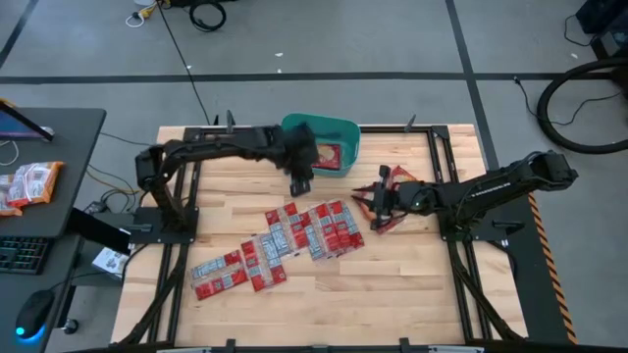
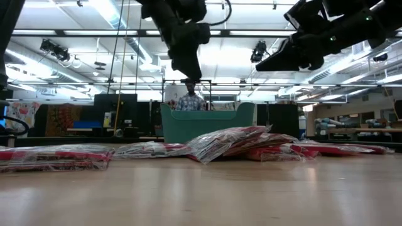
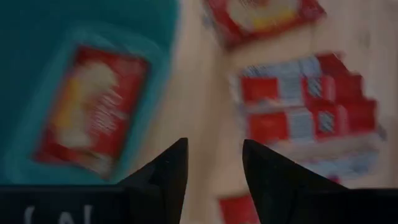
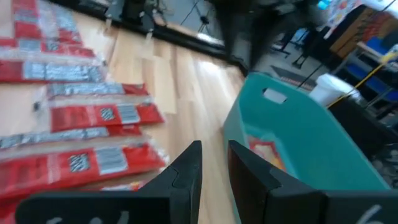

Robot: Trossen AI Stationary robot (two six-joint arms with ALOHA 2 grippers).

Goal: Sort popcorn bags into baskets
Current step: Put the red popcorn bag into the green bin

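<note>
The teal basket (image 1: 339,126) stands at the table's far edge with one squarish red popcorn bag (image 1: 329,155) lying flat in it. Several narrow red popcorn bags (image 1: 294,235) lie flat in a slanting row on the table's middle. Another squarish bag (image 1: 397,178) lies right of the basket. My left gripper (image 1: 300,184) hovers open and empty just near of the basket's near wall (image 3: 25,37). My right gripper (image 1: 376,203) hangs raised above that squarish bag, with a narrow gap between its fingers (image 4: 214,158) and nothing between them.
A dark side table on the left carries orange-edged packets (image 1: 29,184), a keyboard and a mouse. Black frame rails (image 1: 446,196) run along the table's sides. A person (image 2: 190,100) stands beyond the basket. Bare wood (image 1: 392,294) lies toward the near edge.
</note>
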